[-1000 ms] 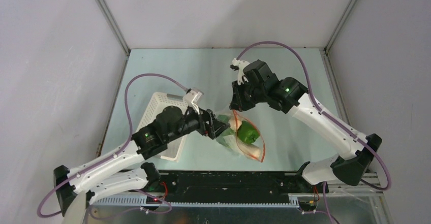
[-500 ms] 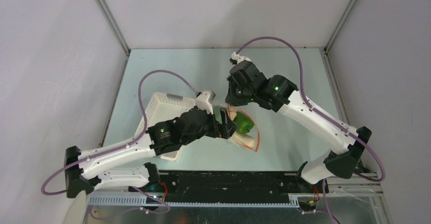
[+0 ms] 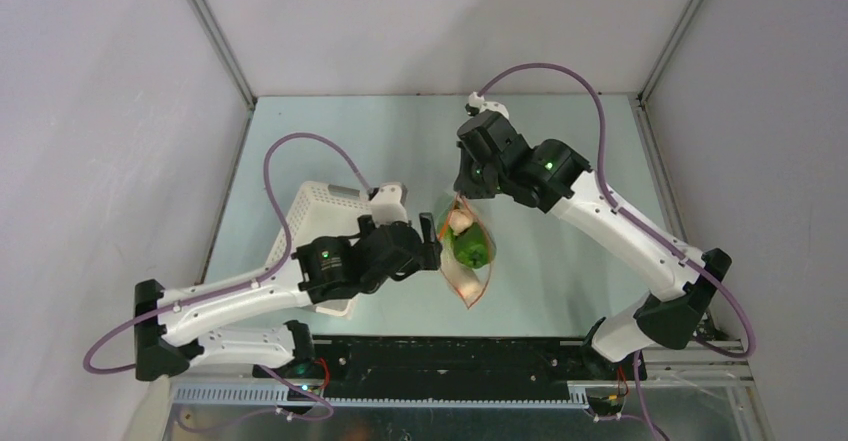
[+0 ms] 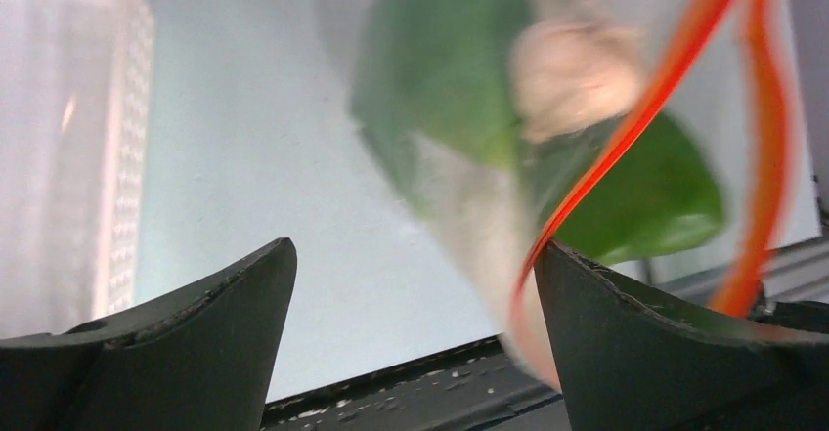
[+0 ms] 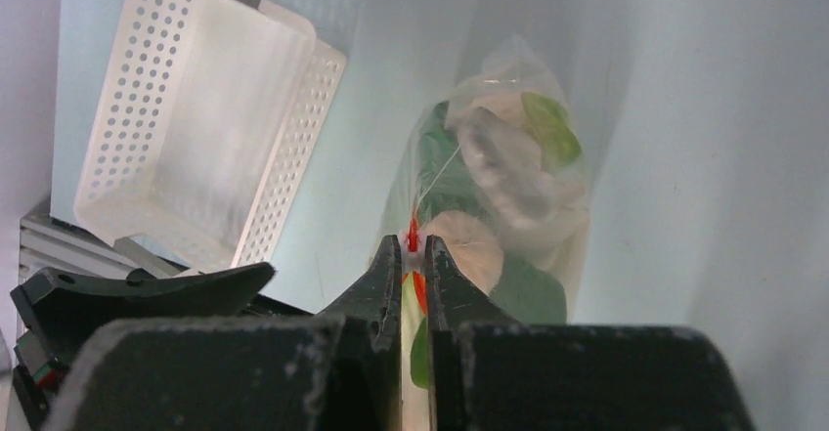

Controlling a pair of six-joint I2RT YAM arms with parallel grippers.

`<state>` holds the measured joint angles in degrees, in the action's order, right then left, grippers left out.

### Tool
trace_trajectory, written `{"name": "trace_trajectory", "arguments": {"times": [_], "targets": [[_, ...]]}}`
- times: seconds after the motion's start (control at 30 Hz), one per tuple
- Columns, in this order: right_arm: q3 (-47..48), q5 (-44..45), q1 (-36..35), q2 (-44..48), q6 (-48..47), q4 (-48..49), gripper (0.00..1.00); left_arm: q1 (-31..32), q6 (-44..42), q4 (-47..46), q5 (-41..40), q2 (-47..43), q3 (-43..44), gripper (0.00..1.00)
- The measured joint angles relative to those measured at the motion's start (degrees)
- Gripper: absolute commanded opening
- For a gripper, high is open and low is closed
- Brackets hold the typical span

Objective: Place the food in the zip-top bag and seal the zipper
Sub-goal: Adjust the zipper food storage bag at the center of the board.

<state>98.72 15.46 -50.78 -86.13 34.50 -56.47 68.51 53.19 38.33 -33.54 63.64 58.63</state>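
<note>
Holding the zip-top bag (image 5: 503, 172) by the far end of its mouth. My right gripper (image 5: 413, 253) is pinched tight on the zipper (image 5: 414, 236), and the bag trails toward the near edge below it. Can't tell whether its bottom rests on the table (image 3: 560, 161) or hangs free.

Left gripper (image 4: 413, 250) is spread wide, gripping nothing, just left of the bag about halfway along it. In the left wrist view one red run of the strip passes right at my right-hand finger (image 4: 665, 343). Touching or not, too blurred to call.

Food: everything I can see is inside the bag. There's a bok choy leaf (image 3: 472, 249), a mushroom (image 3: 460, 219) near the far end, and more pale lumps under the plastic. The basket (image 3: 318, 211) sits to the left, partly under my left arm.

Step, as I read it: loading done, sealing not. The two red runs bow apart in the top view, so the mouth is open along most of its length.

Next move needs:
- Right holds the far end as anchor, strip taut.
- Left gets both runs between its fingers close to that anchor and closes.
- Left then slides toward the near end, pressing the tracks together.

Watch the leaf. It sits high, near the mouth, and could get caught in the track.
</note>
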Motion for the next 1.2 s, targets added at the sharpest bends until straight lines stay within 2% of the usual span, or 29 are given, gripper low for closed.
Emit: {"name": "trace_trajectory", "arguments": {"times": [0.17, 0.33, 0.6, 0.77, 1.03, 1.2], "targets": [[0.0, 0.0, 1.1, 1.2, 0.0, -1.1, 0.0, 0.0, 2.7, 1.3, -0.9, -6.5, -7.7, 0.96], [0.0, 0.2, 1.1, 2.3, 0.3, -1.4, 0.0, 0.0, 3.3, -0.5, -0.7, -6.4, -9.8, 0.94], [0.0, 0.4, 1.0, 2.9, 0.5, -2.3, 0.0, -0.3, 3.3, -3.3, -0.7, -2.5, -9.8, 0.7], [-0.5, 0.2, 1.5, 5.5, 0.5, -3.3, 0.0, -1.0, 4.0, -5.7, -0.9, -1.8, -10.3, 0.61], [-2.0, -2.3, 2.8, 8.5, 0.2, -3.3, 0.0, -2.8, 2.7, -14.7, 1.0, -0.8, -13.0, 0.61], [-3.0, -4.0, 3.5, 9.5, -0.5, -3.0, 0.0, -4.5, 1.3, -16.0, 1.8, 0.4, -13.0, 0.72]]}}
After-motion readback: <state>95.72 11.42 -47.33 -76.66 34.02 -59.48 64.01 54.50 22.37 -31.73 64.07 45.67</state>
